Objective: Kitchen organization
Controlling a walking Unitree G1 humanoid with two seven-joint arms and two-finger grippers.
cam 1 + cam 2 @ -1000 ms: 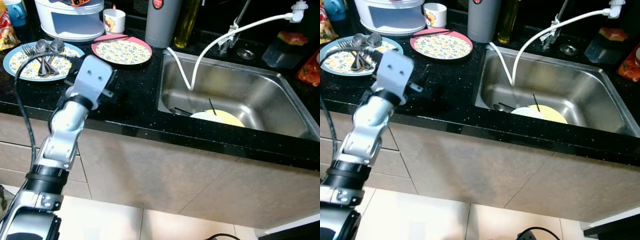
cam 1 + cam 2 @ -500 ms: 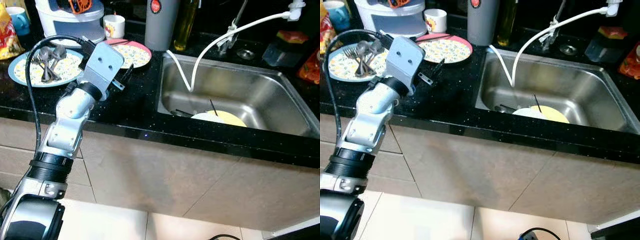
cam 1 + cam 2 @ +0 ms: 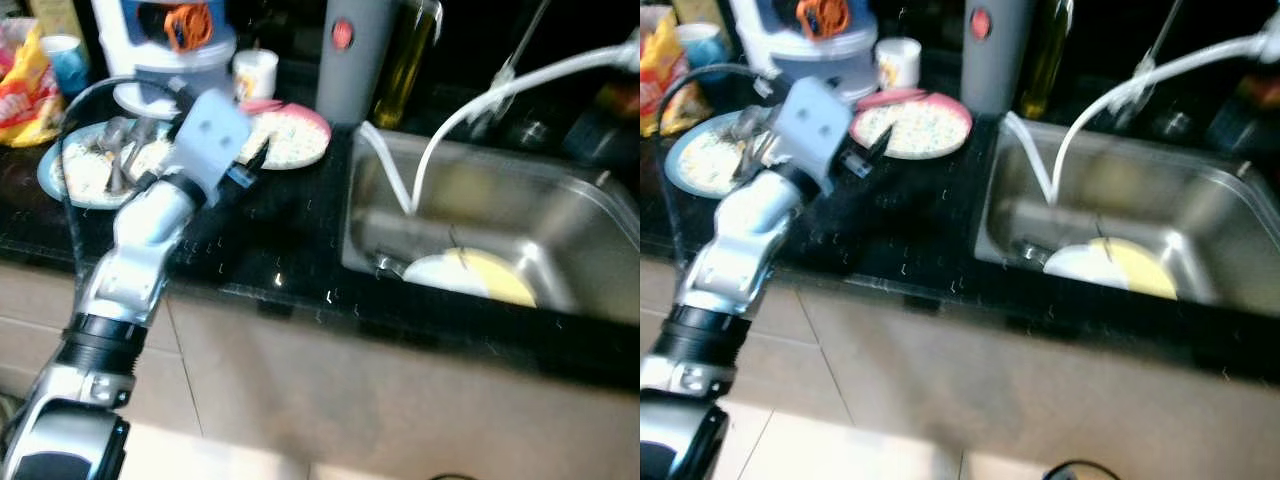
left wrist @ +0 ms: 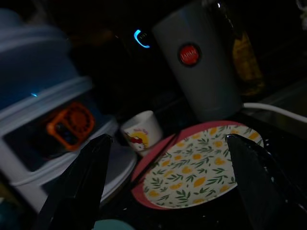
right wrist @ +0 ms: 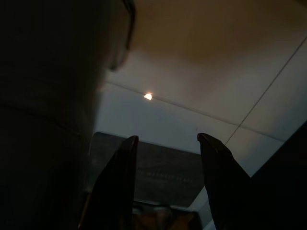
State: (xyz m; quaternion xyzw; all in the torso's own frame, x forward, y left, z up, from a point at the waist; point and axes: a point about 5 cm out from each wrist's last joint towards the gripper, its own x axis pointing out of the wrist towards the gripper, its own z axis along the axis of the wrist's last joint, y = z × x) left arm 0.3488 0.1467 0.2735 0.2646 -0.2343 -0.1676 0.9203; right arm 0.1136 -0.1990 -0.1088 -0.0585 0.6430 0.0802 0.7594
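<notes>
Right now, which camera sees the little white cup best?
The left wrist view: the cup sits close and sharp between the open left tool's fingers, its picture showing. Both eye views show it small and blurred behind the pink plate.

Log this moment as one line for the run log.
left gripper: open, above counter facing pink-rimmed plate | right gripper: open, idle | sink: holds yellow plate

Both head cameras look down from above onto the black speckled worktop [image 3: 290,235] and steel sink [image 3: 560,235], blurred, sharing the pink-rimmed floral plate [image 3: 912,127]. The left wrist camera faces that same plate [image 4: 199,170] from close, low over the worktop. The right wrist camera points down at the pale tiled floor [image 5: 201,62].
</notes>
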